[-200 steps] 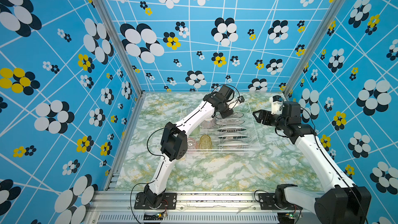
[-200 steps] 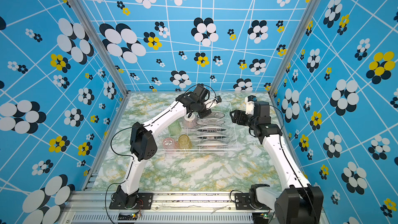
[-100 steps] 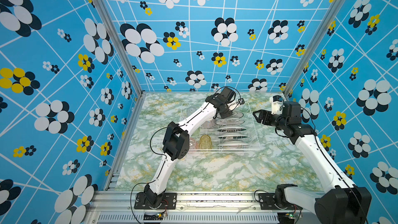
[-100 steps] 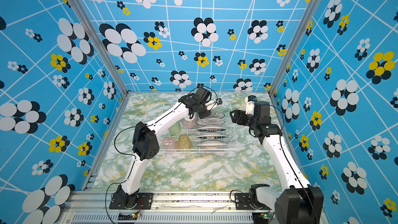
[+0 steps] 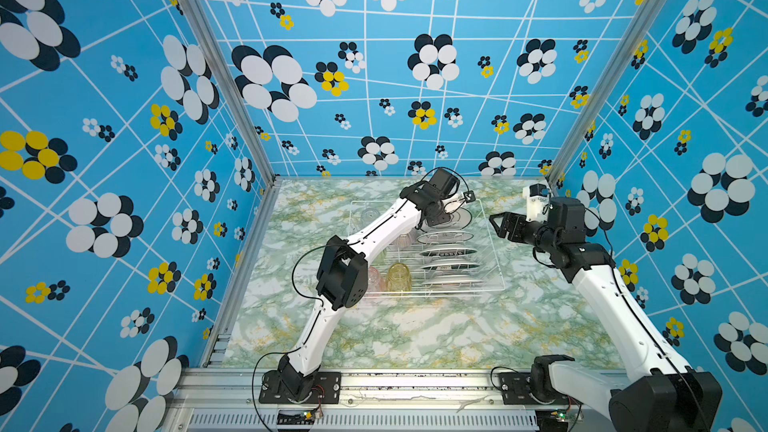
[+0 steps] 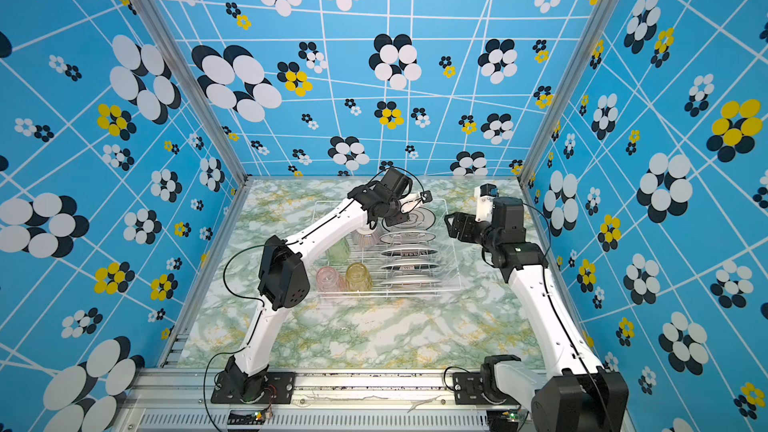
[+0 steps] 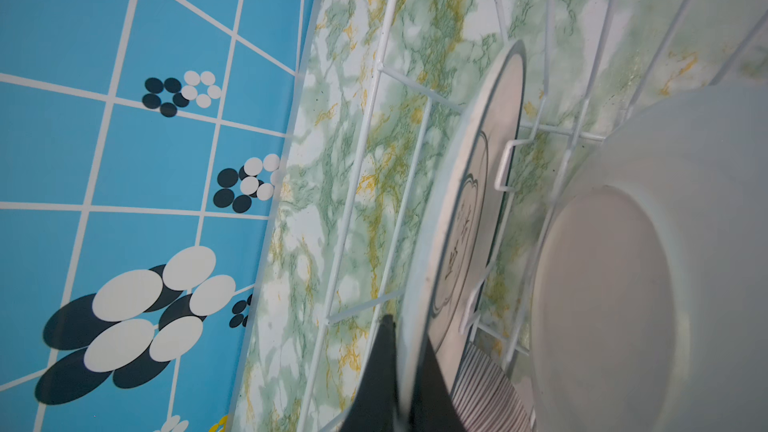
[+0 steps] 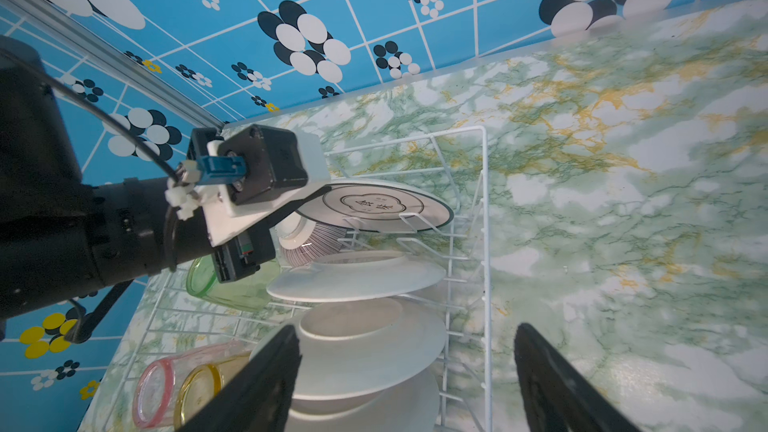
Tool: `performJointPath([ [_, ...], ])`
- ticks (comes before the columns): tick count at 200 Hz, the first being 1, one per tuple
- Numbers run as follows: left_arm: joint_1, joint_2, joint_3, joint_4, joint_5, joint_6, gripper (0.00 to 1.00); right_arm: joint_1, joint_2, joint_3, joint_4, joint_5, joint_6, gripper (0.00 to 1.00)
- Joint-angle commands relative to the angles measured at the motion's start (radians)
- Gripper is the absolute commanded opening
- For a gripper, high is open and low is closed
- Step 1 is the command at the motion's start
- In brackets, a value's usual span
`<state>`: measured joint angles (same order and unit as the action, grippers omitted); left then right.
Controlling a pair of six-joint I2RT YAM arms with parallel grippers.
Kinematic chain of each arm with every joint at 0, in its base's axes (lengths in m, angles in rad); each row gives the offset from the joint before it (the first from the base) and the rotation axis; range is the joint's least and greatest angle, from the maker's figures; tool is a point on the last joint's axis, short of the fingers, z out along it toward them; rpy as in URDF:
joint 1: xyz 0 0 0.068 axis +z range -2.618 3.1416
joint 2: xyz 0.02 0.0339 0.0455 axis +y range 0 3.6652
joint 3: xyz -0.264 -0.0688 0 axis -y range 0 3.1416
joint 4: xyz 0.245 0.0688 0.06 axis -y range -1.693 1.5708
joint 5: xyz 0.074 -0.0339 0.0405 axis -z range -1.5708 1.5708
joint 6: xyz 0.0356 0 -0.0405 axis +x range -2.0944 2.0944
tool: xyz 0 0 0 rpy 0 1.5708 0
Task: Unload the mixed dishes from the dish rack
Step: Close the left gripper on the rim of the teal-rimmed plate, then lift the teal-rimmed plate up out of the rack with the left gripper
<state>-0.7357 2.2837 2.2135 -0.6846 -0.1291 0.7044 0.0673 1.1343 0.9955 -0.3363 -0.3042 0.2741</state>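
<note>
Left hand (image 7: 405,338) now clamped on rearmost plate (image 7: 469,201) rim, right hand (image 8: 405,330) unmoved, wide

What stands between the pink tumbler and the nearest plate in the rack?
The amber tumbler; both top views and the right wrist view show it.

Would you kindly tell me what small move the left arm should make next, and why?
Probably lift straight up. The left gripper is shut on the rim of the rearmost plate, which stands between the rack's prongs, with the bowl close beside it; a sideways pull would likely snag.
</note>
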Motion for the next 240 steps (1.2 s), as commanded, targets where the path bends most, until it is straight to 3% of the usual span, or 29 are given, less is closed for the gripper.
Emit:
performJointPath([
  [1,-0.014,0.027,0.023,-0.016,-0.008,-0.05,0.0,-0.005,-0.019,-0.02,0.01,0.009,0.002,0.83],
  [24,-0.022,0.008,-0.008,0.046,-0.058,-0.051,0.0,-0.004,-0.029,-0.041,0.031,0.019,0.018,0.83],
  [67,-0.071,-0.124,-0.22,0.298,-0.15,-0.015,0.0,-0.005,-0.052,-0.103,0.097,0.045,0.058,0.82],
  [133,-0.091,-0.254,-0.42,0.558,-0.259,0.013,0.0,-0.005,-0.063,-0.145,0.144,0.062,0.097,0.81],
  [199,-0.081,-0.317,-0.369,0.382,-0.18,0.034,0.0,-0.004,-0.061,-0.146,0.146,0.053,0.111,0.81],
  [240,-0.07,-0.418,-0.327,0.305,-0.209,-0.012,0.0,-0.005,-0.073,-0.146,0.146,0.043,0.099,0.81],
])
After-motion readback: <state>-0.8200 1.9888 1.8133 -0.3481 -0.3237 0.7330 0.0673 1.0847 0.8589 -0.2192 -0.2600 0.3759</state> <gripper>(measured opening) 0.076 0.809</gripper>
